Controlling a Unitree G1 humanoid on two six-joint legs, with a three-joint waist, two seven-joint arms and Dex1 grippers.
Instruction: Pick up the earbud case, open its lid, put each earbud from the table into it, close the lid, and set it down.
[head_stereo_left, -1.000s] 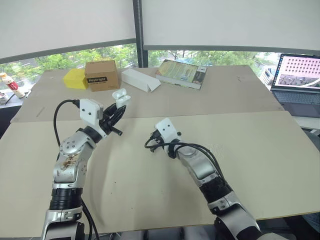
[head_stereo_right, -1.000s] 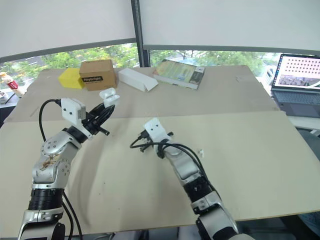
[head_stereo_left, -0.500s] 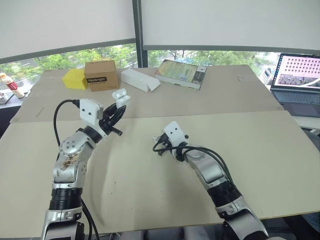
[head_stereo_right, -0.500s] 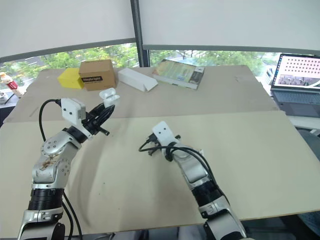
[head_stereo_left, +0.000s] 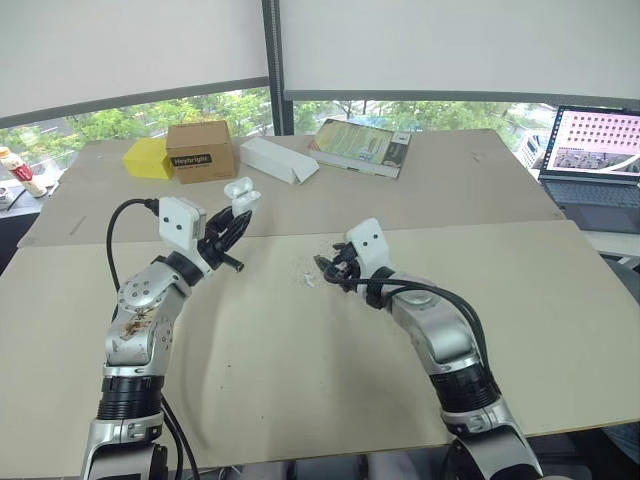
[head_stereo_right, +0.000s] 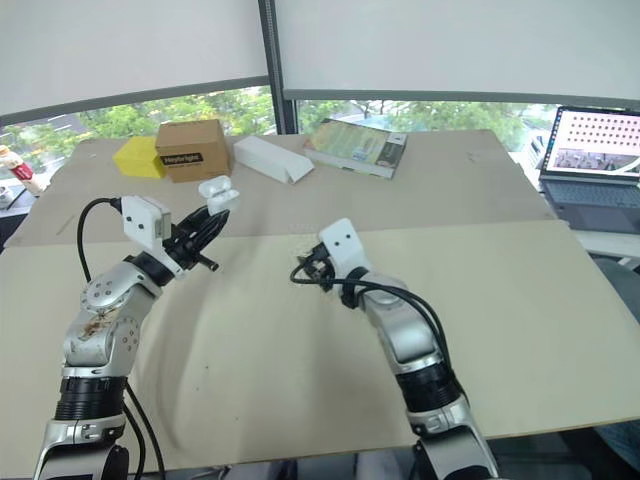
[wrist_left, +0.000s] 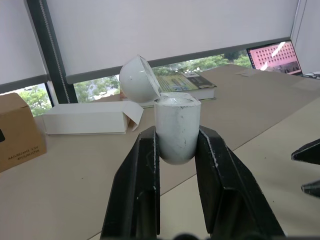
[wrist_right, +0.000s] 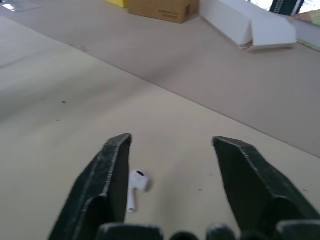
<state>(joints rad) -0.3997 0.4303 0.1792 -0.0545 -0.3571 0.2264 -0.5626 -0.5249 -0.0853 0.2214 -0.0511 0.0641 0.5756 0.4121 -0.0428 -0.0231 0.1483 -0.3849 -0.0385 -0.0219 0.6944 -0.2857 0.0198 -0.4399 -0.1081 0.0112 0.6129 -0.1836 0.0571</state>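
holds the earbud case (wrist_left: 176, 125) up in the left gripper (head_stereo_left: 237, 218), above the left side of the table (head_stereo_left: 300, 400), with both black fingers clamped on its 2 sides. stands upright there, with its round lid (wrist_left: 139, 79) tipped back and open. hangs the right gripper (wrist_right: 172, 145) low over the middle of the surface, with its 2 fingers (wrist_right: 112, 175) wide apart. has 1 white earbud (wrist_right: 136, 186) lying on the surface just beside 1 finger; cannot tell if touching. along the far edge, from the left: a yellow block (head_stereo_left: 150, 157), a brown box (head_stereo_left: 203, 150), a long white carton (head_stereo_left: 280, 160), a book (head_stereo_left: 362, 146). past the right edge, an open laptop (head_stereo_left: 595, 160).
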